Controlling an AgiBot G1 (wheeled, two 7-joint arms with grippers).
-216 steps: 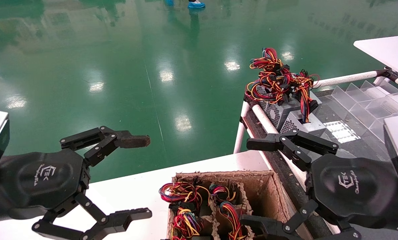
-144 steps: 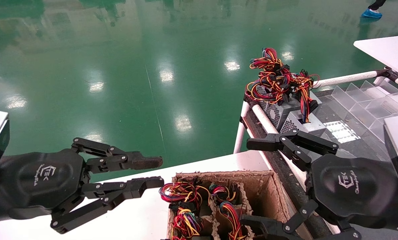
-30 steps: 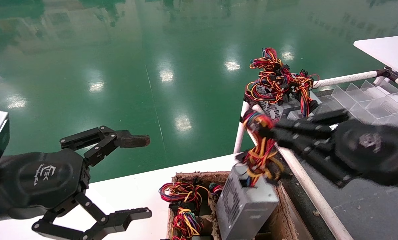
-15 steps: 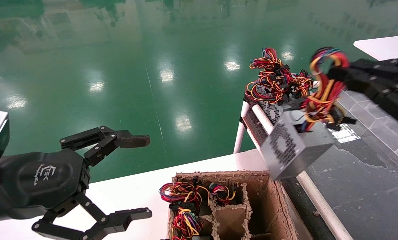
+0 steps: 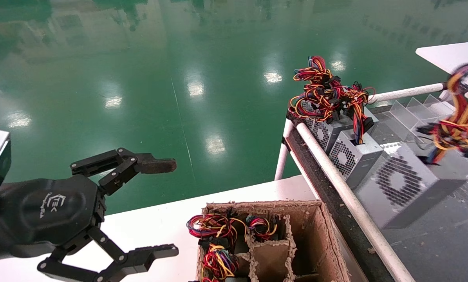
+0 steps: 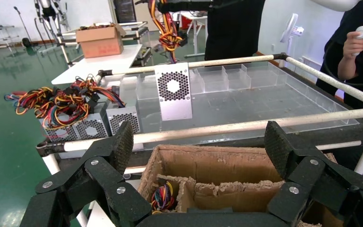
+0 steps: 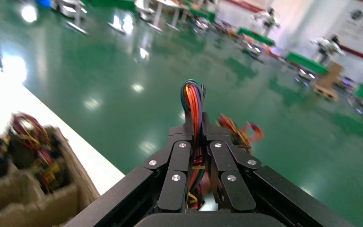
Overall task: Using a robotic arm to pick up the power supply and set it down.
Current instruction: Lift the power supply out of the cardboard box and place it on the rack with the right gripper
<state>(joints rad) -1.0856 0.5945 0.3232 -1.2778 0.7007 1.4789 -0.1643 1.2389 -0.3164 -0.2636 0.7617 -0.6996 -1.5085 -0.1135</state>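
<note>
Carried clear of the cardboard box (image 5: 296, 219), the power supply (image 5: 406, 184) hung over the black tray (image 5: 433, 243) beside three other supplies (image 5: 341, 135).

Right gripper (image 7: 196, 142) had its fingers clamped on the wire bundle (image 5: 459, 117), the case dangling tilted below. Left gripper (image 5: 155, 207) was idle with fingers spread over the white table (image 5: 155, 223). Good practice: lower slowly until the case rests flat, then release.

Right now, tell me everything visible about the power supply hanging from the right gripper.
The power supply is a grey metal box with a honeycomb fan grille. It hangs tilted by its red, yellow and orange wire bundle, which the right gripper has clamped between its fingers. It is over the cart's dark tray, beside three other supplies.
</note>
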